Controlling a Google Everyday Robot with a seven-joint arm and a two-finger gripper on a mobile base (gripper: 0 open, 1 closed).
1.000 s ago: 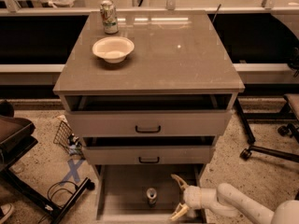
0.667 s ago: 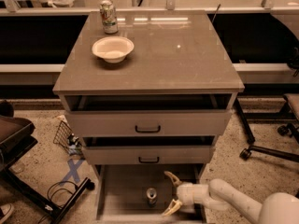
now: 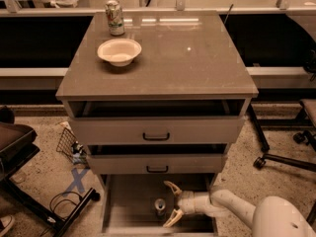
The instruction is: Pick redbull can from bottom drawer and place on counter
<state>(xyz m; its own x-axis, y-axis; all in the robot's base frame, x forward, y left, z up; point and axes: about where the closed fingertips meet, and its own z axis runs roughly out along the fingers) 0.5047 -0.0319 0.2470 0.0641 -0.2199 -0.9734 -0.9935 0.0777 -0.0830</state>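
The white gripper (image 3: 171,203) has slid left inside the grey flat-bottomed bottom drawer (image 3: 129,201), jaws spread wide, tips now just beside the upright slim silver-topped redbull can (image 3: 160,206), so the grasp looks near.

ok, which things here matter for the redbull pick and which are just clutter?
Job:
- redbull can, standing in the bottom drawer
- counter
- hand, open, low in that drawer beside the can

Lying about:
- green-and-white can and white bowl, both on the counter
- chair base and cable, on the floor
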